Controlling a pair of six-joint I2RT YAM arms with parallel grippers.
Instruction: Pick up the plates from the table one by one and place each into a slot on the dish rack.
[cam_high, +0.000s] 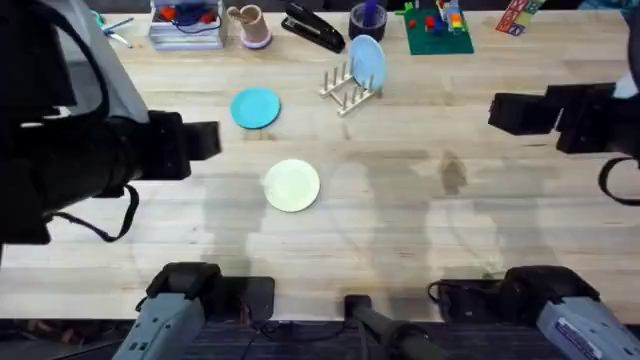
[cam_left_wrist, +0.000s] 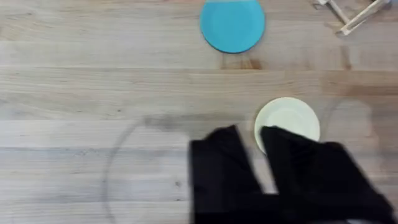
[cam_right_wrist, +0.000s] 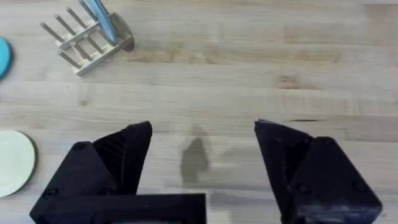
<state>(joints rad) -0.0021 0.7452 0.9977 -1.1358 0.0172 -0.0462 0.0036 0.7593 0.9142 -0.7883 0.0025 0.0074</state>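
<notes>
A cream plate (cam_high: 292, 186) lies flat on the table (cam_high: 400, 210), near the middle. Behind it and a little to the left lies a teal plate (cam_high: 256, 108). The wooden dish rack (cam_high: 348, 90) stands farther back, with a pale blue plate (cam_high: 367, 62) upright in one of its slots. My left gripper (cam_high: 207, 140) hovers left of both flat plates; in the left wrist view its fingers (cam_left_wrist: 224, 168) stand a little apart, just short of the cream plate (cam_left_wrist: 287, 118). My right gripper (cam_right_wrist: 202, 134) is wide open and holds nothing, over bare wood at the right.
Along the back edge stand a clear tray of small items (cam_high: 185, 25), a mug (cam_high: 250, 25), a black stapler (cam_high: 313, 28), a dark cup (cam_high: 367, 18) and a green baseplate with bricks (cam_high: 438, 30). Bare wood stretches between the rack and the right arm.
</notes>
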